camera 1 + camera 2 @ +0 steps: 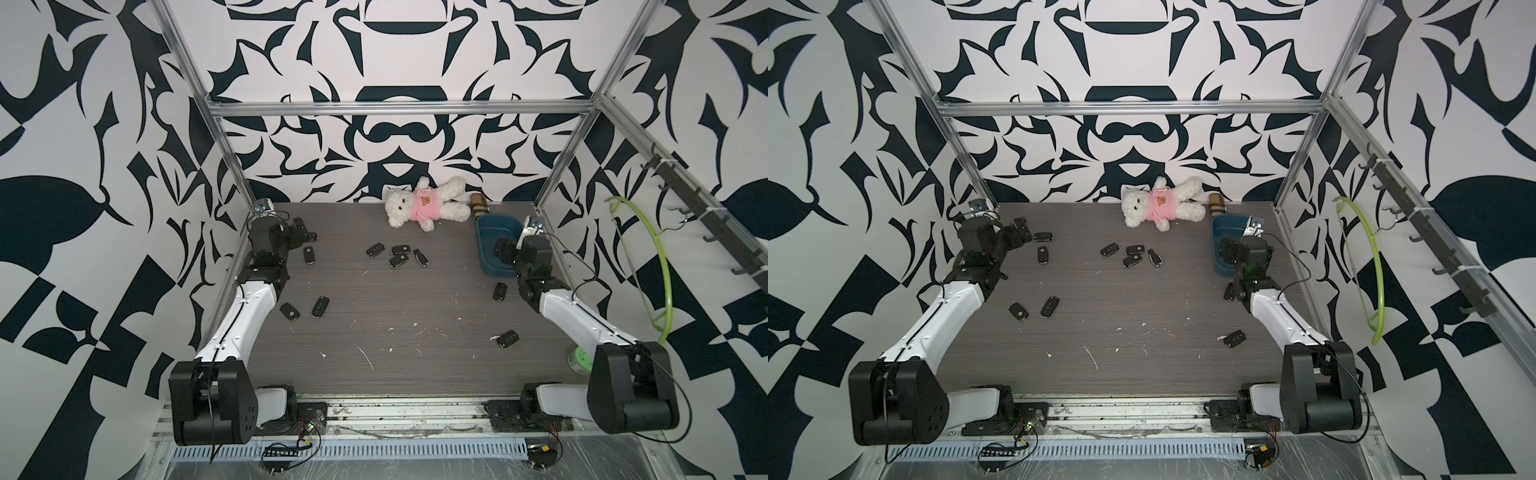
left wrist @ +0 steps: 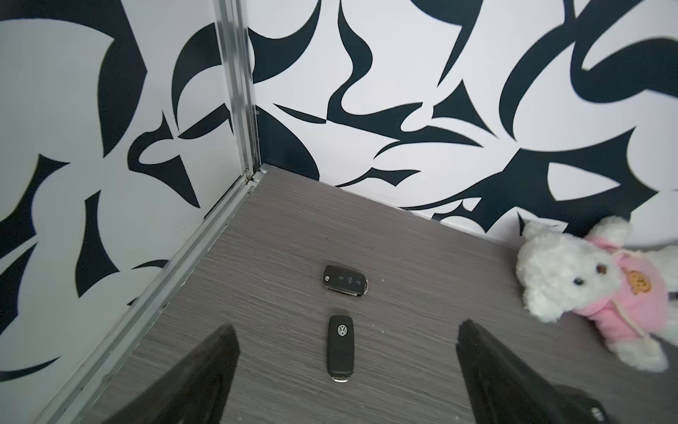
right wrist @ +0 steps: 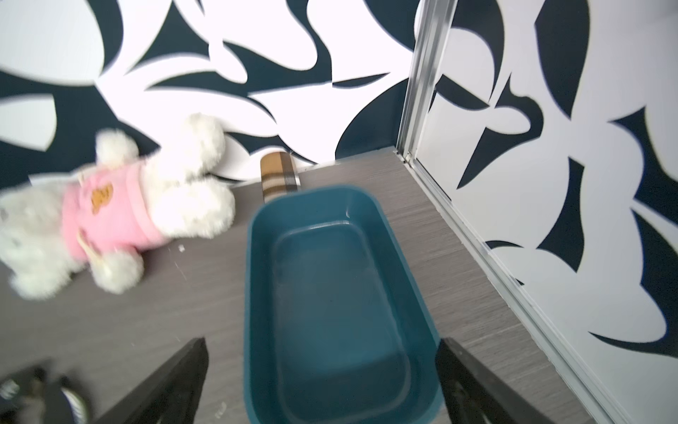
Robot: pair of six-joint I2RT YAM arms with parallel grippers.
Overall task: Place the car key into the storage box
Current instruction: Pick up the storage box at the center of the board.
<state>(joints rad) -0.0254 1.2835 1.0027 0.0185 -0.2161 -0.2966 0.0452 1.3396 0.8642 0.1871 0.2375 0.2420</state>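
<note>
I read one brand only: the round VW badge on the black car key [image 2: 341,347] on the table [image 2: 422,257], left wrist view. The second key [image 2: 345,281] shows small button icons, no lettering.

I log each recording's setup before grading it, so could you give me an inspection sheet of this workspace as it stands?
Surface: grey wood-grain table with white flecks and scratches.
Job's things: about ten car keys scattered on the table; the storage box looks empty where visible.
Clutter: teddy bear, plaid pouch, green-lidded tub.
Pincers: left pincer open above one key, holding nothing; right pincer open above the box, empty.
Cables: loose wires at the front rail.
Surroundings: black-and-white patterned walls, metal frame, green hanger by a hook rail.
</note>
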